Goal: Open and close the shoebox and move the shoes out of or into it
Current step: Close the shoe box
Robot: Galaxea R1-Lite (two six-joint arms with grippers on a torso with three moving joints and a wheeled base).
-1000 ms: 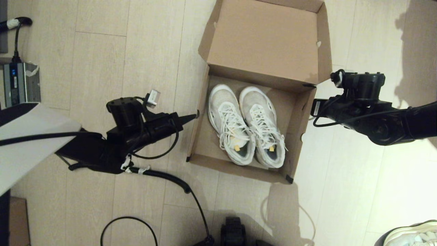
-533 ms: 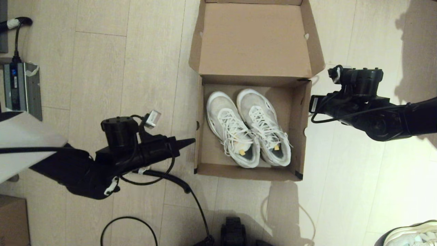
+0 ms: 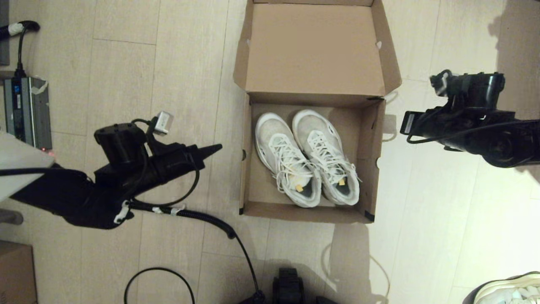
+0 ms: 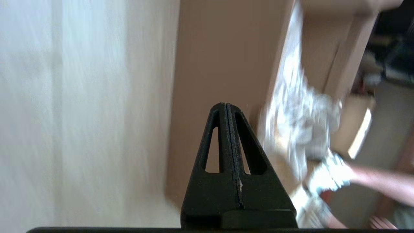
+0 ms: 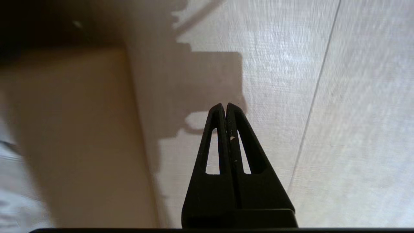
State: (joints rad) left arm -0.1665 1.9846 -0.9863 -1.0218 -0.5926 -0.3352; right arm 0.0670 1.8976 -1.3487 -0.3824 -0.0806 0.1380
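Two claws flank the shoebox (image 3: 310, 213), one on each side, and neither touches it. The left claw (image 3: 217, 147) hangs just off the box's left wall with its tip aimed at the cardboard; the left wrist view shows its two fingers (image 4: 223, 136) pressed flat together, gripping nothing. The right claw (image 5: 225, 106) is also closed and empty, fingers meeting along their length, poised over bare floor (image 5: 339, 97) beside the box's right wall. In the head view only that arm's black wrist and camera housing show, near the box's far right corner.

The shoebox sits on the pale wood floor with its hinged lid (image 3: 314, 46) folded back and open. The shoes (image 3: 308, 158) lie side by side inside it, toes toward the lid, laces loose, small yellow tags showing at the heels.
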